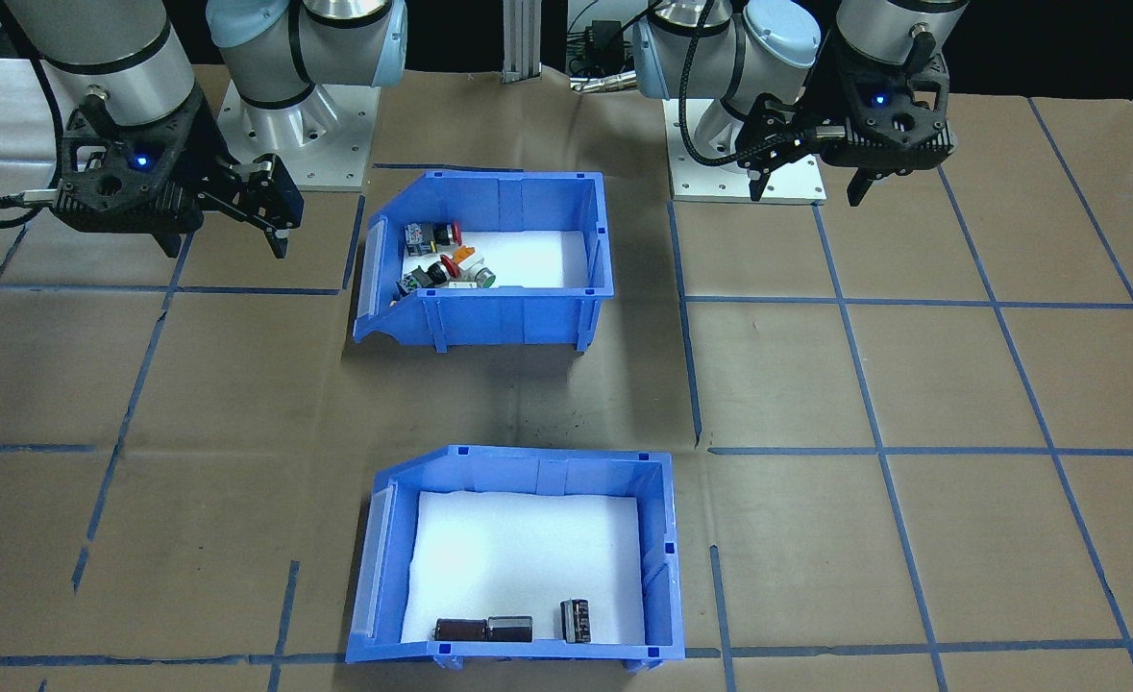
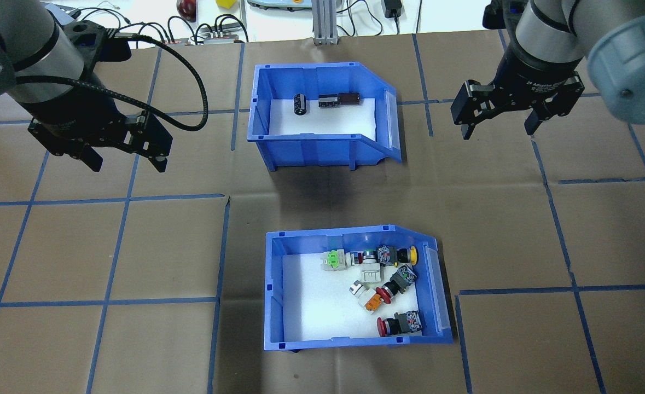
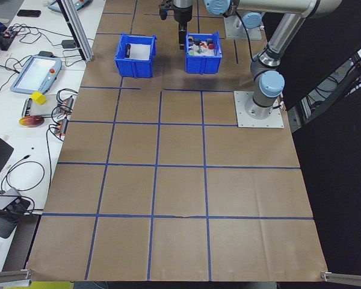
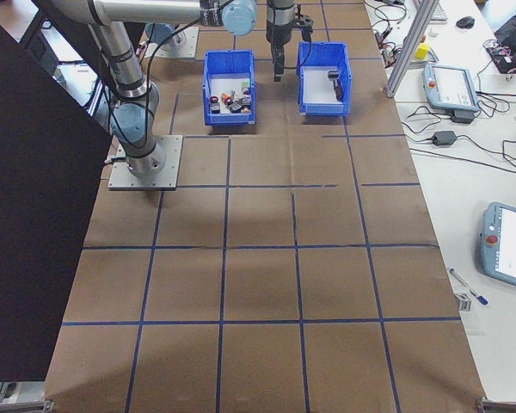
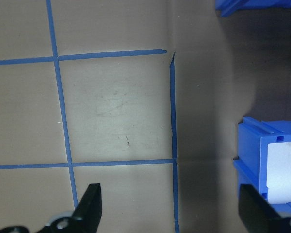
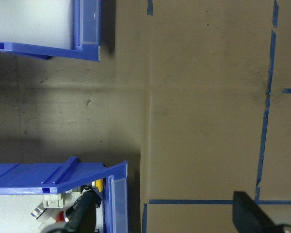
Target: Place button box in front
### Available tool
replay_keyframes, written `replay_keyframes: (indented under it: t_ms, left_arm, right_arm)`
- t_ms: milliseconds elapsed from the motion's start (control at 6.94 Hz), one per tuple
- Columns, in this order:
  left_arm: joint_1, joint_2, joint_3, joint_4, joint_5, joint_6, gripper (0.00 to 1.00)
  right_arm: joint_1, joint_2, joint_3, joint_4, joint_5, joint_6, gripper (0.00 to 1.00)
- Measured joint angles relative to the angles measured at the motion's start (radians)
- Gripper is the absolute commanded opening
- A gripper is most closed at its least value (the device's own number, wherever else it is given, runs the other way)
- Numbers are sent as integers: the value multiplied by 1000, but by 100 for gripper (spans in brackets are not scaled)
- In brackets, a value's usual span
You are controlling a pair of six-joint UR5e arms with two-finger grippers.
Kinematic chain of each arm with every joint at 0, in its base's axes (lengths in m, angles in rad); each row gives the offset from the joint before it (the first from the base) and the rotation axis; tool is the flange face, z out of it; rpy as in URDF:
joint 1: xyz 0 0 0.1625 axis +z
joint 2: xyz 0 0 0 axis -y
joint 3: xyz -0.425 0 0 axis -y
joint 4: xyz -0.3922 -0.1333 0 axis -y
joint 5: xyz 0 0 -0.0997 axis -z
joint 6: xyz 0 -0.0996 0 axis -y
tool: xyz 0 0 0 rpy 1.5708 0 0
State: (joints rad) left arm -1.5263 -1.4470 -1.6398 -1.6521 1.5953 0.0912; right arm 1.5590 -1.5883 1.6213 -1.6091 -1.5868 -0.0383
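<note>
Button box [image 2: 278, 290] sits on the table [image 2: 109, 246], on the robot-side of the second blue bin [image 2: 262, 109], with a strip of bare table between the two. Its white foam liner [image 2: 311, 306] carries colourful push-button switches [image 2: 382, 279], clustered toward the sloped open end. The second blue bin holds a few small dark parts [image 2: 327, 101] on its own white liner.

Left pincer [image 2: 125, 161] hangs above the table, well apart from the second blue bin on its left side, fingers spread and holding nothing. Right pincer [image 2: 500, 128] hangs above the table on the opposite side of the second blue bin, near its sloped end, fingers also spread and holding nothing. Neither pincer touches the button box.
</note>
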Motion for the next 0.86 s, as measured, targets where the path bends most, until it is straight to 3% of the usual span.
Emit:
replay_keyframes:
  t_ms: [865]
  left_arm:
    - [0,5,-15,20,-3,0,99]
  right_arm:
    - [1,6,0,20,0,-2,100]
